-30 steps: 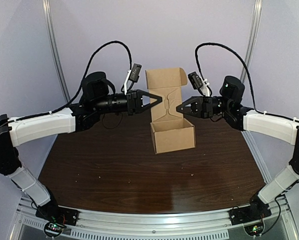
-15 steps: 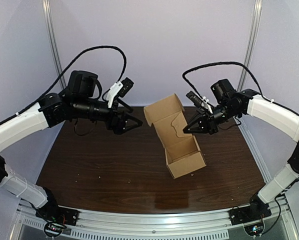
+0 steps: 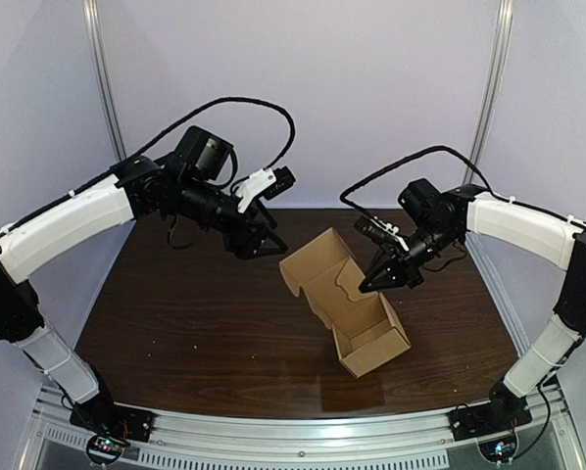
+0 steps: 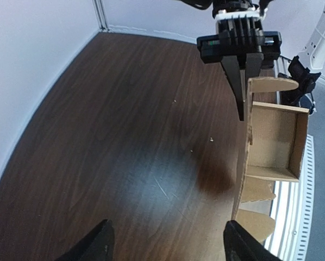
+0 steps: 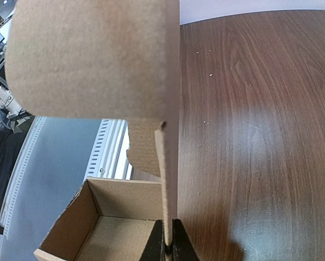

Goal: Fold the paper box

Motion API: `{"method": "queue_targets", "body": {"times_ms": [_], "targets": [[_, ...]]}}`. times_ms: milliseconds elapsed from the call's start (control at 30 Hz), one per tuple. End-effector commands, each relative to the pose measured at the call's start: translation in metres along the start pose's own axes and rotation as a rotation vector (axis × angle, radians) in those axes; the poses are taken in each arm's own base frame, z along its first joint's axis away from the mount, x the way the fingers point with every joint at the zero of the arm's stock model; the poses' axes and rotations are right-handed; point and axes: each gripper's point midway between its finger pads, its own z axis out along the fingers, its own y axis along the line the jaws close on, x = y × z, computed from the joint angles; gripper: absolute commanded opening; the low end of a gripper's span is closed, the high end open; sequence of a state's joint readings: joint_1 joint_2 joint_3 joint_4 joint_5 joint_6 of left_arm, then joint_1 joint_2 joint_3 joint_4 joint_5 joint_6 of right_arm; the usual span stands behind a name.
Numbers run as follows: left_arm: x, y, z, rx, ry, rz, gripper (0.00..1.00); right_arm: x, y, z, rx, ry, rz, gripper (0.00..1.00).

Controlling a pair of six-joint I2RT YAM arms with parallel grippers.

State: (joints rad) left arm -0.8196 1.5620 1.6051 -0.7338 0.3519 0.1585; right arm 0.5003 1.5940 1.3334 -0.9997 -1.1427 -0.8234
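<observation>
The brown cardboard box (image 3: pixel 347 313) hangs tilted over the middle-right of the table, with its tray end nearest me and its lid panel up and to the left. My right gripper (image 3: pixel 373 281) is shut on the thin edge of the box's side panel (image 5: pixel 168 179). In the right wrist view the open tray (image 5: pixel 113 223) lies lower left and the lid flap (image 5: pixel 92 54) fills the top. My left gripper (image 3: pixel 264 245) hovers open to the left of the box, apart from it. Its fingers (image 4: pixel 100 247) stand wide, with bare table between them and the box (image 4: pixel 274 141) to their right.
The dark wooden table (image 3: pixel 195 313) carries a few small crumbs. A metal rail (image 3: pixel 293 431) runs along the near edge, and pale walls with upright posts (image 3: pixel 107 108) enclose the back and sides.
The right gripper has carried the box toward the near right and tilted it further. The left gripper, at the box's left side a second ago, has come away and now hovers left of it.
</observation>
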Motion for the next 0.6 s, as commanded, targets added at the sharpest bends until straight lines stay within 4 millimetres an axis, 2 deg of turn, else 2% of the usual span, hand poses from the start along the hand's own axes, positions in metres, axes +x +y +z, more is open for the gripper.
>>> {"method": "queue_targets", "body": {"times_ms": [0, 100, 233, 300, 400, 467, 500, 567], "targets": [[-0.006, -0.019, 0.004, 0.134, 0.001, -0.023, 0.66, 0.0, 0.005, 0.008, 0.002, 0.033, -0.03, 0.03], [-0.004, -0.028, 0.009, 0.197, 0.009, -0.053, 0.59, -0.003, 0.004, 0.009, 0.013, 0.034, -0.032, 0.05], [-0.001, -0.015, 0.002, 0.099, -0.009, -0.092, 0.61, -0.005, -0.004, 0.011, 0.035, 0.02, -0.021, 0.05], [-0.004, 0.001, -0.009, -0.026, -0.078, -0.138, 0.66, -0.005, -0.011, 0.012, 0.063, -0.003, -0.01, 0.05], [-0.007, 0.023, -0.04, -0.205, -0.243, -0.244, 0.74, -0.008, -0.025, 0.014, 0.117, -0.043, -0.025, 0.07], [0.003, 0.035, -0.053, -0.288, -0.33, -0.336, 0.75, -0.01, -0.036, 0.016, 0.148, -0.068, -0.026, 0.08], [0.018, 0.045, -0.055, -0.345, -0.354, -0.402, 0.74, -0.014, -0.043, 0.017, 0.162, -0.087, -0.03, 0.08], [0.036, 0.05, -0.059, -0.374, -0.433, -0.509, 0.72, -0.021, -0.057, 0.017, 0.193, -0.112, -0.008, 0.07]]}}
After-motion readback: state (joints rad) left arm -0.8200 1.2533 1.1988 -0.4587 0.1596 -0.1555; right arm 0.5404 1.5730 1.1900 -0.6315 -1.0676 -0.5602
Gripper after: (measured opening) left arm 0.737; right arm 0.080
